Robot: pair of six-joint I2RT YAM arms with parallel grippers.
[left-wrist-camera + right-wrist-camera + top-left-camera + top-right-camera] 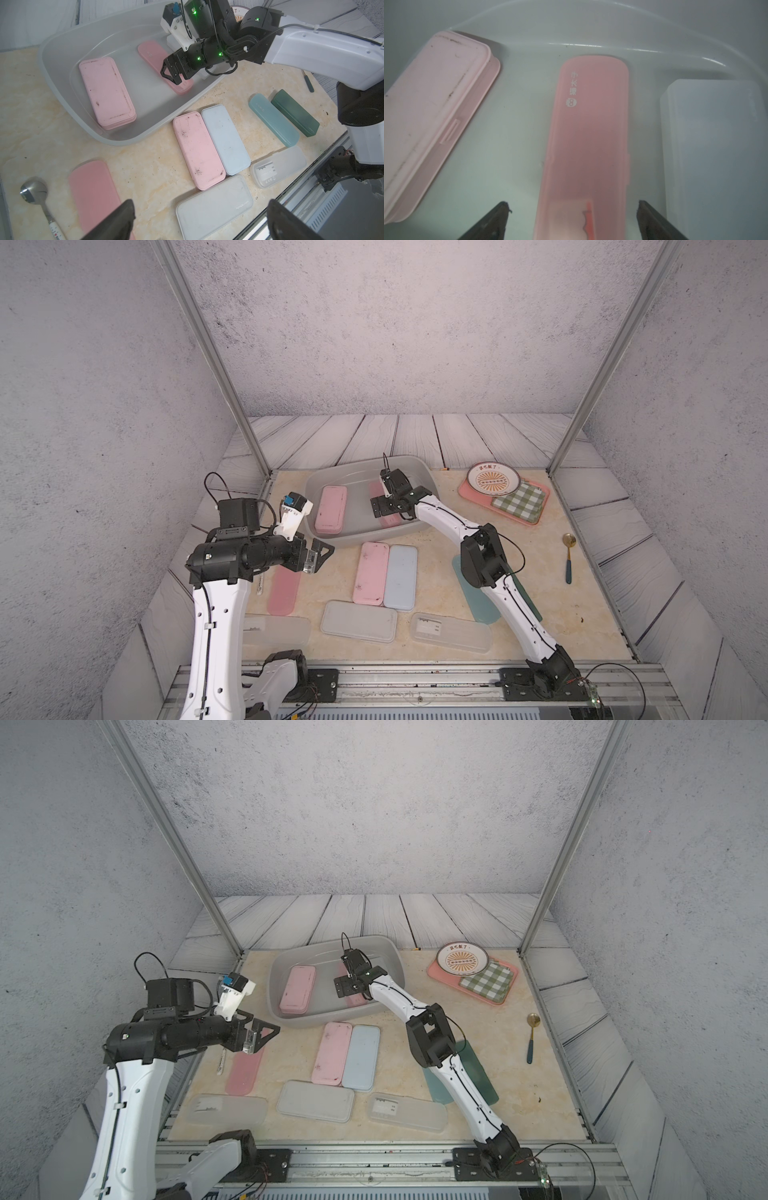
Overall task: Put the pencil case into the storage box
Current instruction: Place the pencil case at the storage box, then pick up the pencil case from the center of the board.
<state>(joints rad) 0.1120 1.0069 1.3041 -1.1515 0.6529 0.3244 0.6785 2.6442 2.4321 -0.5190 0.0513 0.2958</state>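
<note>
The grey storage box (361, 462) (316, 946) stands at the back middle of the table. On its floor lie a wide pink pencil case (331, 510) (436, 104), a slim translucent pink pencil case (591, 124) (151, 54) and a frosted white case (712, 145). My right gripper (382, 508) (572, 205) hangs inside the box, open, with its fingers on either side of the slim pink case's near end and apart from it. Left of the box, my left gripper (318, 558) (199, 204) hovers open and empty above the table.
Several more cases lie on the table: a slim pink one (284, 591), a wide pink one (371, 572), pale blue (401, 576), grey (359, 620), frosted ones (451, 632) and teal ones (274, 120). A pink tray (465, 491) with plate and checked cloth sits back right. A gold spoon (568, 556) lies at the right.
</note>
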